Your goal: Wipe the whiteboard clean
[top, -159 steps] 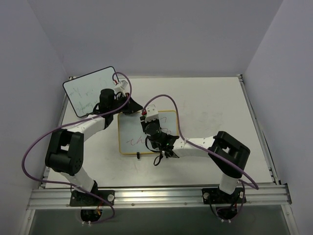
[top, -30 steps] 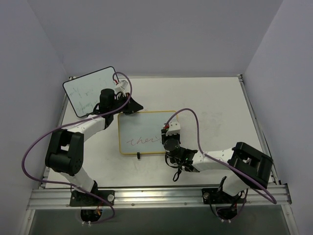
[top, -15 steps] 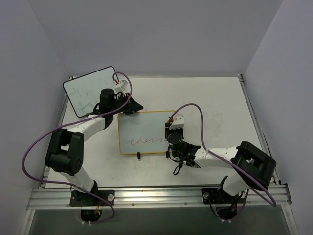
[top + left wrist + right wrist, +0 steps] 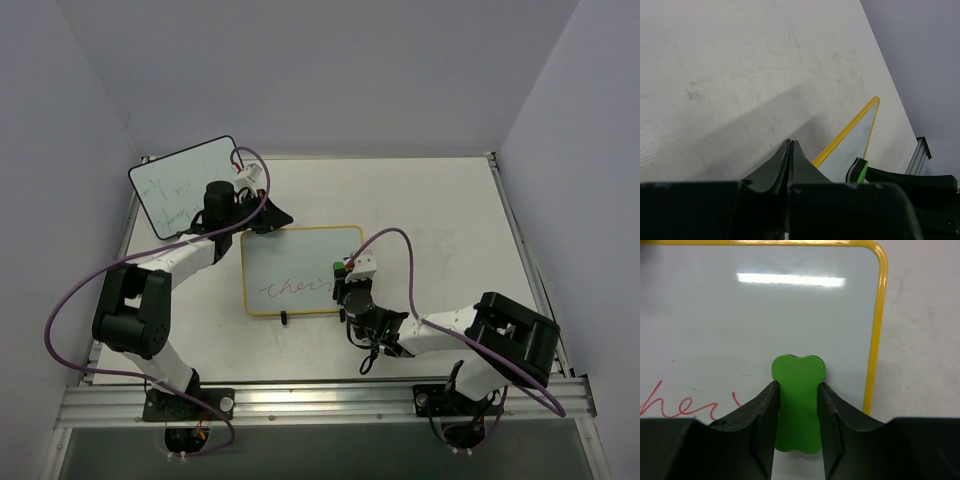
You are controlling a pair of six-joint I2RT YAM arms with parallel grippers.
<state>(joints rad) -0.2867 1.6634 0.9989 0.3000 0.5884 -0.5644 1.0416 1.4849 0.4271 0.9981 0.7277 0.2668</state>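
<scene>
At the middle of the desk (image 4: 440, 210), the whiteboard (image 4: 290, 255) is lying flat. The right end effector (image 4: 797, 385), gripping a green eraser (image 4: 797, 367), is coming back onto it toward the remaining red writing (image 4: 670, 407). The left end effector (image 4: 790, 144) is staying closed, empty.

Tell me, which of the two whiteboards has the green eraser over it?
The yellow-framed whiteboard with red writing, lying mid-table; the right gripper holds the eraser there. The black-framed one sits far left.
</scene>
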